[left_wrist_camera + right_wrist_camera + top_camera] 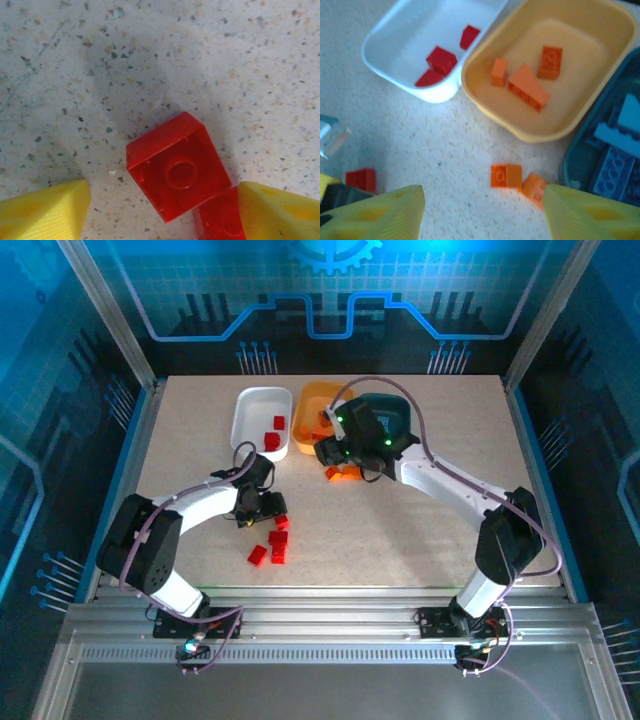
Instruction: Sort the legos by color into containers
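Observation:
My left gripper (165,205) is open low over the table, yellow fingers (45,210) on either side of an upturned red lego (177,165). A second red lego (220,217) touches the right finger. The top view shows this gripper (262,508) beside a few red legos (278,538). My right gripper (484,200) is open above two orange legos (506,176) lying near the tubs. The white tub (440,92) holds three red legos, the orange tub (570,100) three orange ones. The dark teal tub (570,165) holds light blue ones.
The three tubs stand side by side at the back of the table: white (255,405), orange (312,398), and teal (400,415), which my right arm partly covers. Another red lego (361,179) lies at the left of the right wrist view.

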`<control>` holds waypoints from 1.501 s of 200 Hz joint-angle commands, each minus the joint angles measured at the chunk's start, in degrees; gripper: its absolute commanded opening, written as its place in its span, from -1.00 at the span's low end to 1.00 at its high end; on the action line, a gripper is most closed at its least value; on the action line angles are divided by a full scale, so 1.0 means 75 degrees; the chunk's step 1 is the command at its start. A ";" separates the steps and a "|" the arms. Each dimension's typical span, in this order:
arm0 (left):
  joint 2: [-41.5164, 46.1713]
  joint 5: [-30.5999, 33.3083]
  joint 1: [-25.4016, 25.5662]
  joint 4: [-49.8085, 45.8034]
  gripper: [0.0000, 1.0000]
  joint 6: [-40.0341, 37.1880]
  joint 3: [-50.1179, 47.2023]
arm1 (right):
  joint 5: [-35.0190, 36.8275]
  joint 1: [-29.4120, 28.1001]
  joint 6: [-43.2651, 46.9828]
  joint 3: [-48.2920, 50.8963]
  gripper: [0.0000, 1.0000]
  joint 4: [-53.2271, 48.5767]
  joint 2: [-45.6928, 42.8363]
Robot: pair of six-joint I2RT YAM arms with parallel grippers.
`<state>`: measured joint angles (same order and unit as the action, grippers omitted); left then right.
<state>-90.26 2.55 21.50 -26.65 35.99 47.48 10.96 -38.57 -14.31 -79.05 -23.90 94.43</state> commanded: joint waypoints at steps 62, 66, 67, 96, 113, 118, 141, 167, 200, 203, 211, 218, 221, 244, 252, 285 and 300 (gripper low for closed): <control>-0.0757 0.0252 0.0064 -0.0009 0.34 0.0769 0.0734 | 0.0109 -0.0121 -0.0214 0.1501 0.29 0.0176 -0.0747; -0.0772 0.0268 0.0064 -0.0020 0.31 0.0788 0.0744 | 0.0103 -0.0128 -0.0212 0.1565 0.29 0.0182 -0.0782; -0.0779 0.0269 0.0064 -0.0026 0.30 0.0790 0.0745 | 0.0100 -0.0124 -0.0213 0.1587 0.29 0.0185 -0.0792; -0.0762 0.0376 0.0063 0.0014 0.16 0.0915 0.0754 | -0.0060 -0.0240 -0.0220 0.2049 0.27 0.0336 -0.1021; -0.0859 0.0394 0.0061 -0.0029 0.05 0.0921 0.0888 | -0.0067 -0.0413 -0.0100 0.2186 0.25 0.0476 -0.0993; -0.0901 0.0398 0.0058 -0.0048 0.03 0.0903 0.0936 | -0.0058 -0.0471 -0.0060 0.2204 0.25 0.0518 -0.0970; -0.1025 0.0577 0.0063 -0.0193 -0.14 0.0868 0.1141 | 0.0082 -0.0675 -0.0014 0.2395 0.23 0.0813 -0.0884; -0.1027 0.0729 0.0064 -0.0372 -0.31 0.0776 0.1279 | 0.0230 -0.0793 -0.0087 0.2709 0.20 0.1283 -0.1013; -0.0789 0.0895 0.0075 -0.0700 -0.41 0.0621 0.1457 | 0.0616 -0.0827 -0.0269 0.3409 0.18 0.1972 -0.1448; -0.0753 0.0902 0.0066 -0.0742 -0.41 0.0608 0.1490 | 0.0675 -0.0832 -0.0288 0.3474 0.18 0.2049 -0.1501; -0.0657 0.0932 0.0093 -0.0849 -0.41 0.0554 0.1572 | 0.0839 -0.0831 -0.0352 0.3672 0.18 0.2214 -0.1632; -0.0575 0.0958 0.0099 -0.0950 -0.41 0.0508 0.1689 | 0.1005 -0.0827 -0.0403 0.3776 0.18 0.2316 -0.1721; -0.0540 0.0971 0.0099 -0.0995 -0.41 0.0484 0.1749 | 0.1124 -0.0832 -0.0442 0.3877 0.18 0.2366 -0.1763; -0.0520 0.1207 0.0088 -0.1395 -0.39 0.0192 0.2540 | 0.1647 -0.0798 -0.0630 0.4138 0.18 0.2492 -0.1868; -0.0646 0.1281 0.0070 -0.1557 -0.38 0.0061 0.2951 | 0.1763 -0.0769 -0.0673 0.4176 0.18 0.2517 -0.1868; -0.1644 0.1474 -0.0020 -0.2223 -0.37 -0.0502 0.5130 | 0.1810 -0.0608 -0.0905 0.4248 0.18 0.2531 -0.1822; -0.2356 0.1282 -0.0216 -0.2458 -0.37 -0.0628 0.6186 | 0.1785 -0.0580 -0.0940 0.4277 0.18 0.2574 -0.1810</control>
<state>-101.06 11.70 21.37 -39.94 35.38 84.40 22.52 -43.68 -19.38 -47.66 -6.87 81.32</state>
